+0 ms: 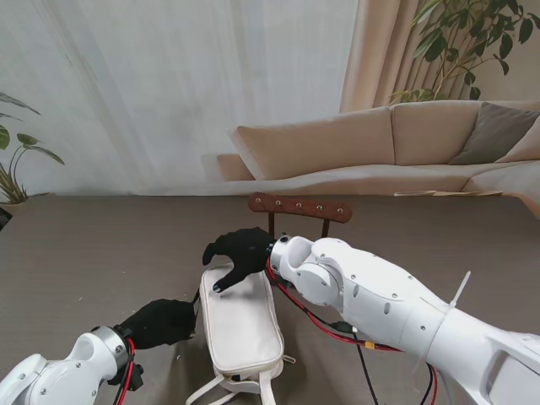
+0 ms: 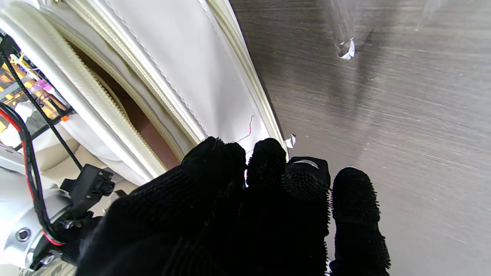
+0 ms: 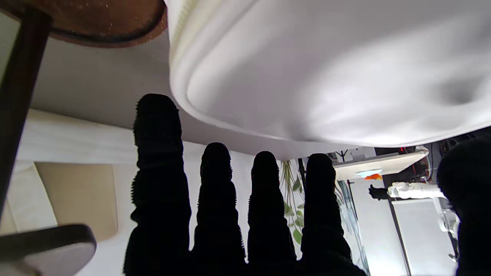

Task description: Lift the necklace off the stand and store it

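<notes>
The wooden necklace stand point(image 1: 299, 207), a brown bar with pegs on a dark post, stands behind a white zip bag point(image 1: 240, 325). I see no necklace in any view. My right hand point(image 1: 239, 253) hovers at the bag's far end, open with fingers spread; its wrist view shows the fingers point(image 3: 215, 184) under the bag point(image 3: 326, 69), with the stand's bar point(image 3: 84, 19) beside it. My left hand point(image 1: 160, 322) is bunched against the bag's left side. Its fingertips point(image 2: 268, 157) press the bag's rim point(image 2: 184, 69) next to the unzipped opening point(image 2: 130, 111), which shows a brown lining.
The bag's straps point(image 1: 245, 388) trail toward me. Red and black cables point(image 1: 316, 325) hang from my right arm just right of the bag. A beige sofa point(image 1: 405, 139) and curtains lie beyond the table's far edge. Brown table top point(image 1: 101, 253) spreads to the left.
</notes>
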